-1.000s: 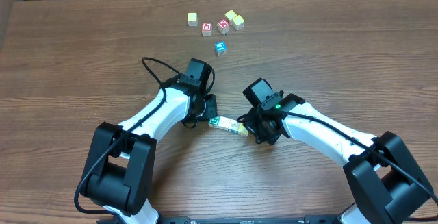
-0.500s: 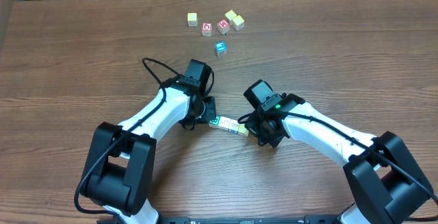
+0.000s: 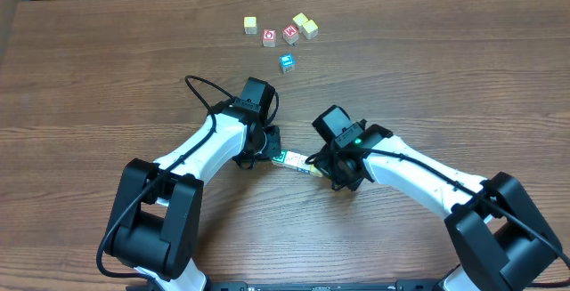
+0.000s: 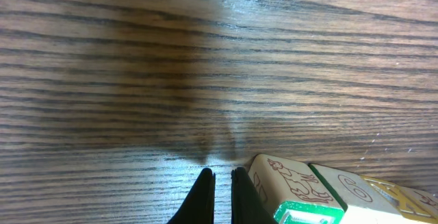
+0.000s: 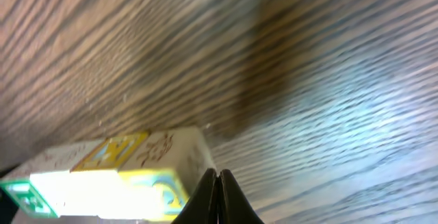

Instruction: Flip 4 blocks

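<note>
wood tabletop (image 3: 445,77), blocks (image 3: 294,161) between left hand (image 3: 272,151) and right hand (image 3: 322,168)

Three pale yellow cubes (image 3: 309,29), two red-faced cubes (image 3: 269,37), one blue-faced cube (image 3: 286,61), and one row of at least three blocks (image 3: 291,160).

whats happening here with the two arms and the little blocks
Two robot arms are working a short row of small wooden alphabet cubes on the brown wooden table. The left pincer, shut, sits at the row's green-faced end, and the right pincer, also shut, at its yellow end. Neither grips a cube. Other loose cubes lie apart farther back.
</note>
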You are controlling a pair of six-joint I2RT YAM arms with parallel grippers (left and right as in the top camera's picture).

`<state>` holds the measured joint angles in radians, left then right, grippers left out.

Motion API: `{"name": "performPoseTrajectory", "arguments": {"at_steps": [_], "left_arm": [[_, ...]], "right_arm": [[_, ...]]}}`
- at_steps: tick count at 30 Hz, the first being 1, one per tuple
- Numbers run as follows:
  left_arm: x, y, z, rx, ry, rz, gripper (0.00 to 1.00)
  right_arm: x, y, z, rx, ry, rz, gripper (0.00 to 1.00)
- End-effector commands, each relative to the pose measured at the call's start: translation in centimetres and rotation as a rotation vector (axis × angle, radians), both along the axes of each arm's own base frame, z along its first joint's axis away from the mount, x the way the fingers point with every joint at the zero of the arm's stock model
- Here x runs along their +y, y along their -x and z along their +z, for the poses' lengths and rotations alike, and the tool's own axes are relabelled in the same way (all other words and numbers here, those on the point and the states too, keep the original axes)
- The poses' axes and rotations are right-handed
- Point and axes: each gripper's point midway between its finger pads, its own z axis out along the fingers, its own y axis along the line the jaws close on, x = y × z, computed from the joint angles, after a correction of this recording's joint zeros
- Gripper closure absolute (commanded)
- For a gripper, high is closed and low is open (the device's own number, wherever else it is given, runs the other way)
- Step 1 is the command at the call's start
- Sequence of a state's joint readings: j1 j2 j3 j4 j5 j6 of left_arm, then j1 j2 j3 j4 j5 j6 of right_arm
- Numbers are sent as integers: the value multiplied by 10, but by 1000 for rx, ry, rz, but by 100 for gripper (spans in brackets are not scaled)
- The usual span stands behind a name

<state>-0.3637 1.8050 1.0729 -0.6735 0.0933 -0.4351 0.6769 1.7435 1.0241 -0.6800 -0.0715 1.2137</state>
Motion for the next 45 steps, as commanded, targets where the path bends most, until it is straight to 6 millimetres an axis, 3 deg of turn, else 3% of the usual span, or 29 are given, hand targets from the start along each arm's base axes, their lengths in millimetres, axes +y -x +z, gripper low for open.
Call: {"name": "performPoseTrajectory", "arguments": {"at_steps": [1,22,36,45], "left_arm": [[-2,-5,-1,2,18,-13,96],[-18,-20,2,-58,99,-37,96],[-22,-30,-2,-88,109,-38,96],[-26,-40,-7,-121,121,-40,95]], "right_arm": [[6,0,7,-31,-7,32,96],[12,-4,9,-54,-29,33,96],[44,4,15,-97,-86,104,96],[57,12,16,-85,-113,61,96]]}}
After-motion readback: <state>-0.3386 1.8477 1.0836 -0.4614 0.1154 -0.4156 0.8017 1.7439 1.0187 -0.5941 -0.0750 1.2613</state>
